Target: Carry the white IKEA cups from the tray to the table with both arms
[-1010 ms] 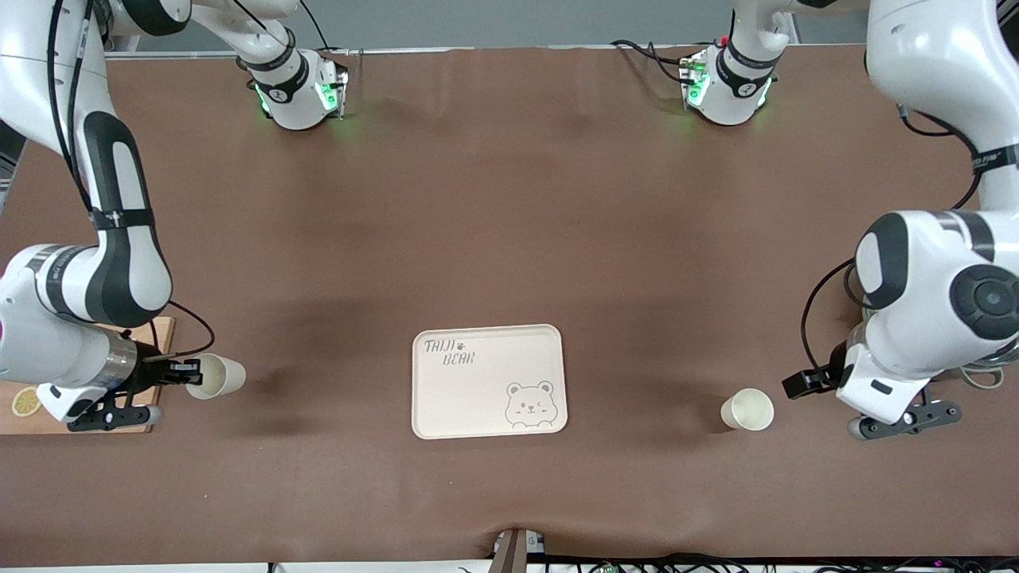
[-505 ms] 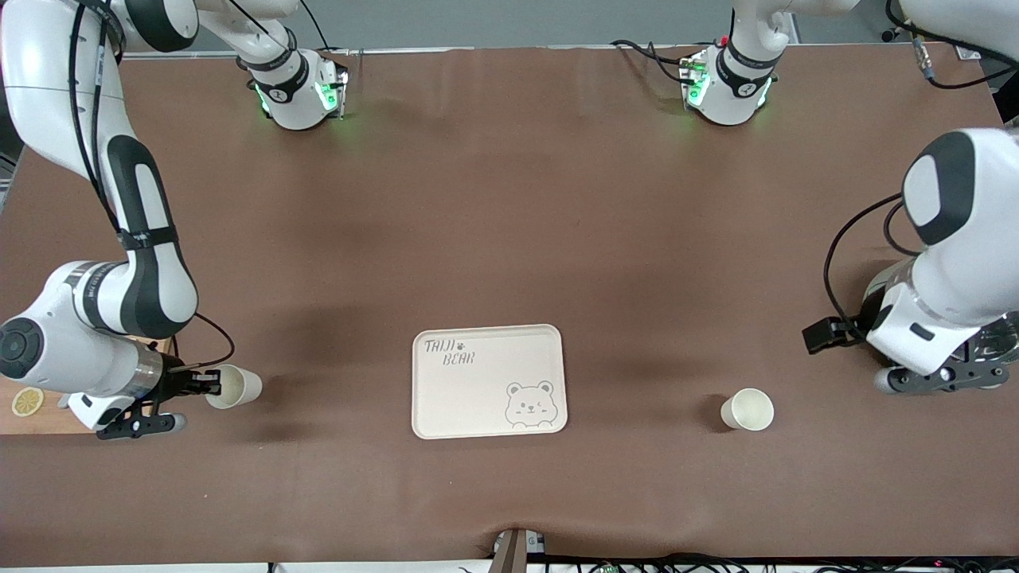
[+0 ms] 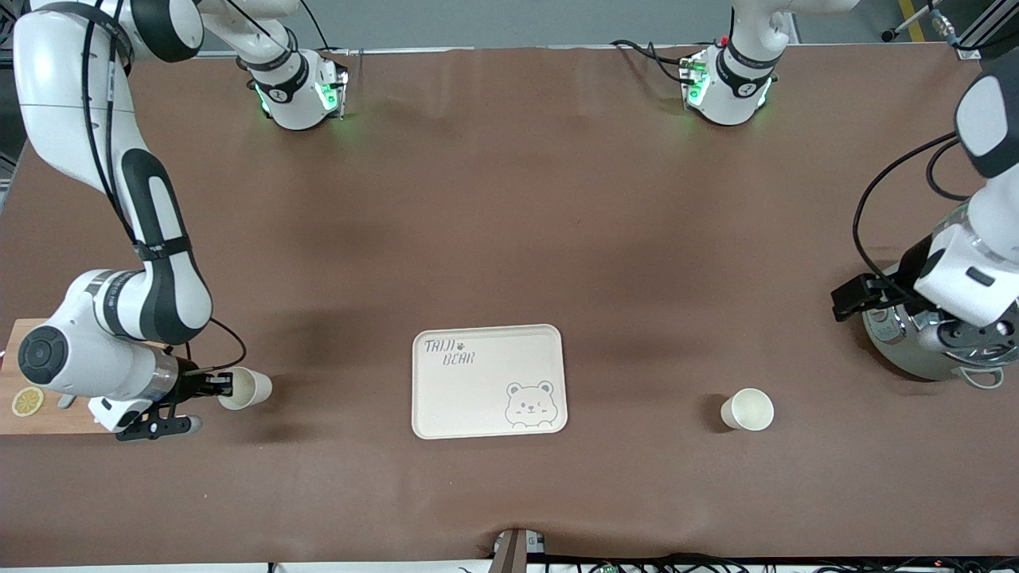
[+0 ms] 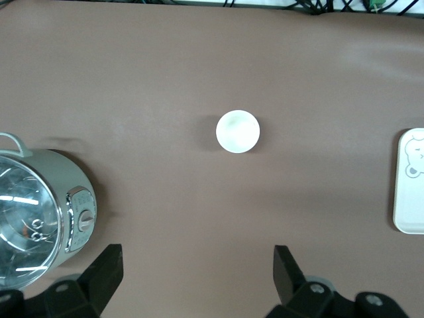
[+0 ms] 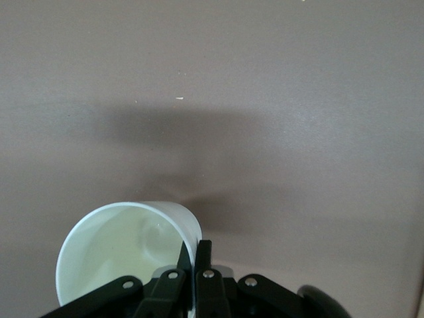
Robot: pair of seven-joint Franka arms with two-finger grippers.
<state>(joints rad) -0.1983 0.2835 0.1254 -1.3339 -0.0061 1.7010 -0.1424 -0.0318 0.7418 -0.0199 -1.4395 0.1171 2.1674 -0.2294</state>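
Now one cup held, one cup standing.
Right tool point(image 3: 225, 385) pinches first cup's point(image 3: 245, 387) rim above tabletop point(image 3: 493, 207); left tool point(image 4: 197, 268) rises open near cooking pot.

The counter point(image 3: 509, 199) wears a matt brown cloth-like cover, smooth apart from faint creases. Both white cups point(image 3: 748, 410) point(image 3: 247, 387) look like matt, smooth plastic or paper; which one cannot be told. The bear-printed tray point(image 3: 488, 382) has a matt cream surface. The cooking pot point(image 4: 40, 205) is smooth and pale grey-green with a glossy glass lid. The cutting board point(image 3: 32, 398) shows pale wood. The arms point(image 3: 119, 199) are glossy white plastic shells with black sections; the right hand point(image 5: 192, 265) is matt black.
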